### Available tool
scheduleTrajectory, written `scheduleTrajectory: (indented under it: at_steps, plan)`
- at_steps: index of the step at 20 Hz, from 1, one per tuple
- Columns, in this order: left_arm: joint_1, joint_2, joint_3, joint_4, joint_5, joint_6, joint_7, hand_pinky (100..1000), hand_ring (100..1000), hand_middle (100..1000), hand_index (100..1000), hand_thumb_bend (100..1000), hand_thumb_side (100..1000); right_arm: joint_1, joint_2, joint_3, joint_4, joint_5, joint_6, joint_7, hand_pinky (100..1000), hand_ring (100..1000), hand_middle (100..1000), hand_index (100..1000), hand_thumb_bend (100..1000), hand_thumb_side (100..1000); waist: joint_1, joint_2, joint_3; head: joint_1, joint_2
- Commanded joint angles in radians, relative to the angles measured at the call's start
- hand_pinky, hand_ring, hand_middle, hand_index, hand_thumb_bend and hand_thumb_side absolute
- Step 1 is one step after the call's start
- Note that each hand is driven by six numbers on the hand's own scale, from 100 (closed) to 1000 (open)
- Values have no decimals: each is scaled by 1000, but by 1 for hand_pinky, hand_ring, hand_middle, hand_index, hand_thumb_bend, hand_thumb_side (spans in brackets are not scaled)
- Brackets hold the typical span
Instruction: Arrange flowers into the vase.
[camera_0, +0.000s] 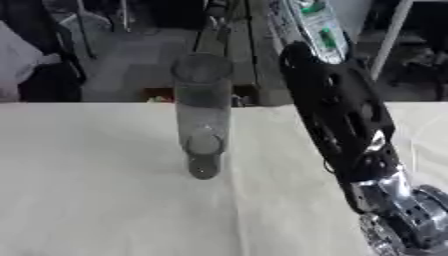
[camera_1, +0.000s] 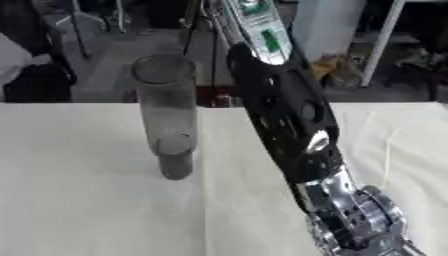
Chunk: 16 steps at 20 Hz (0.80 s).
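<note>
Since the vase (camera_0: 202, 115) stands empty near the middle of the desk (camera_0: 105, 200), I judge the arranging has hardly begun — no flower is in it, and I see none lying on the desk. It is a clear tube, upright, long axis vertical, mouth up. My right arm reaches past it on the right toward the far edge; the white and green part is the arm itself — whether my right hand's fingers curl round anything I cannot tell.

right arm (camera_0: 350, 125): raised, reaching far across | right hand: hidden | left arm: unseen
</note>
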Motion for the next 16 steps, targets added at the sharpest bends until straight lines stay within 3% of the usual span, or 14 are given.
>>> scheduleTrajectory:
  at_steps: [1, 16]
  plan:
    - [-15, 7, -2, -14, 4, 0, -4, 446, 598, 749, 818, 100, 1000, -16, -2, -9, -14, 8, -4, 6, 100, 1000, 100, 100, 100, 562, 4, -15, 4, -11, -17]
    - [-19, -6, -3, -14, 1, 2, -5, 442, 596, 749, 816, 100, 1000, 11, 11, -13, 12, 30, -1, 31, 100, 1000, 100, 100, 100, 580, 2, 20, 18, -14, -41]
